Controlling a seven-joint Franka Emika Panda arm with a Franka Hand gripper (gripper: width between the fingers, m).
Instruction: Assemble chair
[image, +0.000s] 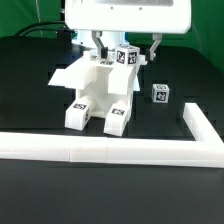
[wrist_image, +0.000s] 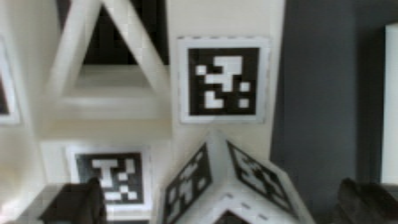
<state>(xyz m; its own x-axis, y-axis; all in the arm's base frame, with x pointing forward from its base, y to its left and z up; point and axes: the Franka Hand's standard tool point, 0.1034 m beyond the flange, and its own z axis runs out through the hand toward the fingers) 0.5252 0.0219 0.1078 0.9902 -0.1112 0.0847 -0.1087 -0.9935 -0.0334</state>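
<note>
The partly joined white chair (image: 92, 85) stands mid-table, with a flat slab on top and two tagged legs (image: 118, 118) pointing toward the front rail. A tagged block (image: 126, 57) sits on top of it, at the exterior view's right. My gripper (image: 125, 50) hangs right over this block. In the wrist view the block's corner (wrist_image: 228, 188) lies between the dark fingertips (wrist_image: 68, 203), with a gap on each side. The jaws stand wide open and hold nothing. A tagged white panel (wrist_image: 221, 80) of the chair fills the picture beyond it.
A loose small tagged cube (image: 159, 93) lies on the black table at the exterior view's right of the chair. The long white L-shaped border rail (image: 110, 149) runs along the front and turns back at the right.
</note>
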